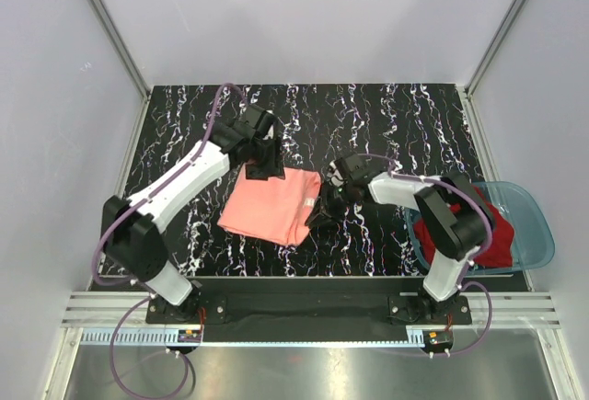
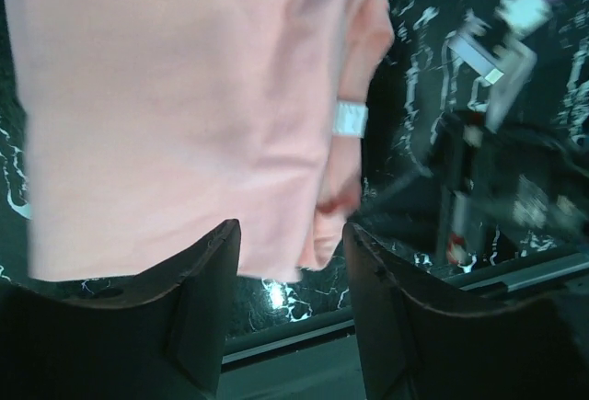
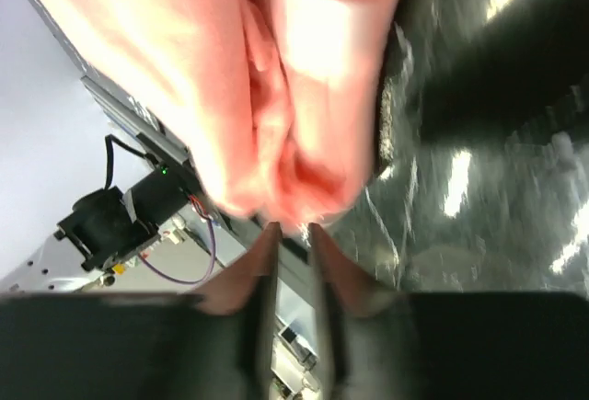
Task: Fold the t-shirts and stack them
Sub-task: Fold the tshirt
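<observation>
Black marbled counter (image 1: 386, 124) carries the folded salmon-pink t-shirt (image 1: 269, 205) mid-way, its long axis left-right and its labelled neck pointing right. Blue basin (image 1: 538, 234), near right, holds the dark red t-shirt (image 1: 492, 242). Left claw (image 1: 265, 168) is part open at the far edge. Right claw (image 1: 317, 211) is narrow, its grip unclear.

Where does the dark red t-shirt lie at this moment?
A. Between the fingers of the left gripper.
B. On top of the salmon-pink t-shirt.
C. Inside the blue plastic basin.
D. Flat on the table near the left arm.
C: the dark red t-shirt lies bunched inside the blue basin at the right, while the salmon-pink t-shirt lies on the table with no other shirt on it.
</observation>
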Controlling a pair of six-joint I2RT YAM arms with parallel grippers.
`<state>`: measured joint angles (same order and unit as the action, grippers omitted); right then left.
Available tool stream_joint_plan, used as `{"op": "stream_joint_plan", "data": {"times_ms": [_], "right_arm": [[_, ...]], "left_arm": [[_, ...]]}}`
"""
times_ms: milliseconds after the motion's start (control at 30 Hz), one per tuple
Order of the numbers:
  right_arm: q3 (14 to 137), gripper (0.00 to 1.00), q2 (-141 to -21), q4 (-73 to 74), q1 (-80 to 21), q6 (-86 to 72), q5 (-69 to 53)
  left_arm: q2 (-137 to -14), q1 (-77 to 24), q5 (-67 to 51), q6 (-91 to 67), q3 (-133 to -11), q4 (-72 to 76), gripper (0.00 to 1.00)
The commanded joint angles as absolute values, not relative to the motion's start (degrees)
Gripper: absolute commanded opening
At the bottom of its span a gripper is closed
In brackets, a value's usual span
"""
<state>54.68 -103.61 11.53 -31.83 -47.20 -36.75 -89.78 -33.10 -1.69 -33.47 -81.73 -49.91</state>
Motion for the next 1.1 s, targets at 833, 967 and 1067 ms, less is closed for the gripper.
{"op": "stream_joint_plan", "data": {"times_ms": [833, 967, 1067], "right_arm": [[35.4, 0.68, -91.1, -2.5, -23.9, -53.5, -38.4], [35.1, 0.66, -91.3, -4.8, -23.9, -54.9, -38.8], [34.9, 0.63, -92.2, -6.6, -23.9, -56.1, -38.9]], "left_arm": [[-116.8, -55.0, 29.0, -31.1, -94.7, -59.2, 0.59], [-117.8, -55.0, 29.1, -30.2, -93.9, -57.7, 0.51], [-118.5, -55.0, 28.9, -29.9, -94.0, -57.8, 0.46]]}}
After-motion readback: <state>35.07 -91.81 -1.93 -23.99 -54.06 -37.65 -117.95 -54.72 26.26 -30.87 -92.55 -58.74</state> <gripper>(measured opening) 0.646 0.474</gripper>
